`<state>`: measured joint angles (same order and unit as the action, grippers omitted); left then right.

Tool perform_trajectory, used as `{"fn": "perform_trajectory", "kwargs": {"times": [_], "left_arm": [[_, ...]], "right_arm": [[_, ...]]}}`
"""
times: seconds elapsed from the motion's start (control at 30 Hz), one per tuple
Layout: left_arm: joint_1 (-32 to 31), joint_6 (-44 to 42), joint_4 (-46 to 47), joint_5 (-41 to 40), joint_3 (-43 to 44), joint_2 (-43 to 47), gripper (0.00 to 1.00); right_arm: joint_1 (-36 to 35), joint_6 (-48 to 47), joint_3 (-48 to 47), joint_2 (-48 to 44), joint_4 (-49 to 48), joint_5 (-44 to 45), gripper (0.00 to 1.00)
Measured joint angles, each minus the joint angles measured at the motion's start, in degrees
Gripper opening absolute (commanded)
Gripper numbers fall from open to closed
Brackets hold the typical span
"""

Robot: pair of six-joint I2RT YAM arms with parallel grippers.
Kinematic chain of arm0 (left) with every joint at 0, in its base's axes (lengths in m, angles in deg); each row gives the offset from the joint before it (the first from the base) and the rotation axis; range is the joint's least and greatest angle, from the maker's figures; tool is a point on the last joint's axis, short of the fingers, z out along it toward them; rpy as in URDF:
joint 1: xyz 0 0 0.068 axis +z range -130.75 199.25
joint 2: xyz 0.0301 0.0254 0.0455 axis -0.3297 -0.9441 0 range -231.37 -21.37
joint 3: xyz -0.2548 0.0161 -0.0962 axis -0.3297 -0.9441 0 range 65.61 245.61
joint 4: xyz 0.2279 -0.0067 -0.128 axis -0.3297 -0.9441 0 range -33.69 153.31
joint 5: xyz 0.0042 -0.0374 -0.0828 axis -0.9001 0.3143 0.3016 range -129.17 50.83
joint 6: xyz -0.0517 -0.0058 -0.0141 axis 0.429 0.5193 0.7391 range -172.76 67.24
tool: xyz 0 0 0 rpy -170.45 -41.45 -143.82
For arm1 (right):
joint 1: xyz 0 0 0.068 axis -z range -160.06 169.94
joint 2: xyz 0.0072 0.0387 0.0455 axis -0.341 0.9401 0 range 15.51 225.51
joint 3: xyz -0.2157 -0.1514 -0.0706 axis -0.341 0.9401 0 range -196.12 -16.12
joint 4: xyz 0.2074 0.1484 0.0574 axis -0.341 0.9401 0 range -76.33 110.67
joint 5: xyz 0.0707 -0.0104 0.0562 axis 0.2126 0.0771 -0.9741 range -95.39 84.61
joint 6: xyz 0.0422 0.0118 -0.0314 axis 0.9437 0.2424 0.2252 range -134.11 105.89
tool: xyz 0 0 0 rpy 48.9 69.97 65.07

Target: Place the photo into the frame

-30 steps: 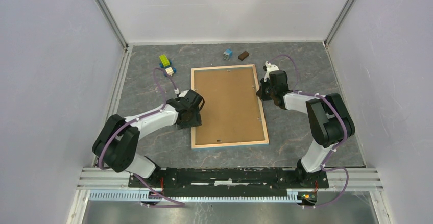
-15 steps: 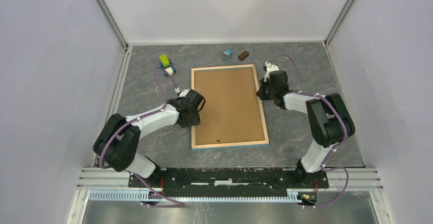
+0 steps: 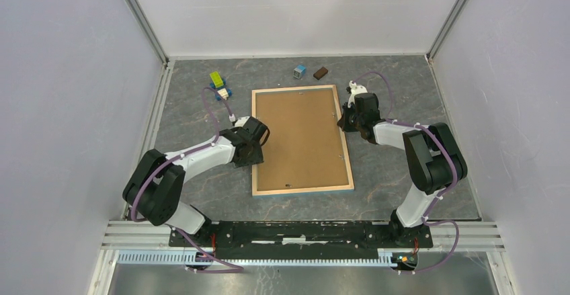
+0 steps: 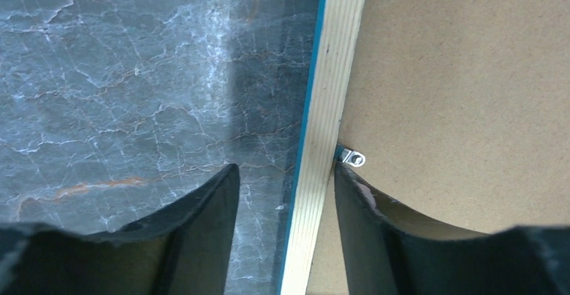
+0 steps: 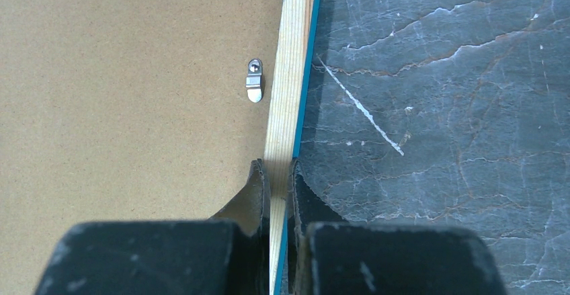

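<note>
The frame [image 3: 302,190] lies back side up in the middle of the table, its pale wood rails around a brown backing board [image 3: 299,137]. The photo is hidden. My left gripper [image 3: 254,148] is open astride the left rail [image 4: 333,80]. One finger [image 4: 201,228] hangs over the table, clear of the rail. The other finger [image 4: 376,234] rests on the board beside a small metal clip [image 4: 354,158]. My right gripper [image 3: 344,121] is shut on the right rail [image 5: 290,73], its fingertips pinching the wood on both sides [image 5: 277,174]. Another clip [image 5: 254,80] lies flat on the board just ahead of it.
Small toy blocks sit along the back of the table: a green-yellow one [image 3: 216,79], a blue-beige one [image 3: 222,93], a blue cube [image 3: 299,71] and a brown block [image 3: 320,73]. White walls close in the left, right and back sides.
My left gripper's jaws have narrowed around the left rail, and the left arm has crept slightly towards the back. The right gripper and the frame have stayed put.
</note>
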<state>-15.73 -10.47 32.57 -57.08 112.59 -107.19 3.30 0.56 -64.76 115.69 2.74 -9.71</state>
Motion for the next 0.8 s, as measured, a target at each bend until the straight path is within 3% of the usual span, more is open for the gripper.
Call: {"fn": "perform_trajectory", "kwargs": {"times": [0.4, 0.5, 0.67, 0.8], "left_arm": [[0.15, -0.22, -5.11, 3.48, -0.74, 9.31, 0.91], [0.31, -0.20, -6.32, 2.89, 1.16, 8.57, 0.90], [3.32, -0.39, -4.11, -0.52, 9.75, 0.68, 0.76], [7.10, -1.60, 0.52, -2.84, 16.68, -7.96, 0.78]], "right_arm": [[0.00, 0.00, 0.00, 0.02, -0.04, -0.02, 0.00], [0.00, 0.00, 0.00, 0.02, -0.02, -0.02, 0.00], [0.00, 0.00, 0.00, 0.07, -0.04, -0.04, 0.00], [0.00, -0.02, -0.04, 0.07, 0.00, -0.04, 0.00]]}}
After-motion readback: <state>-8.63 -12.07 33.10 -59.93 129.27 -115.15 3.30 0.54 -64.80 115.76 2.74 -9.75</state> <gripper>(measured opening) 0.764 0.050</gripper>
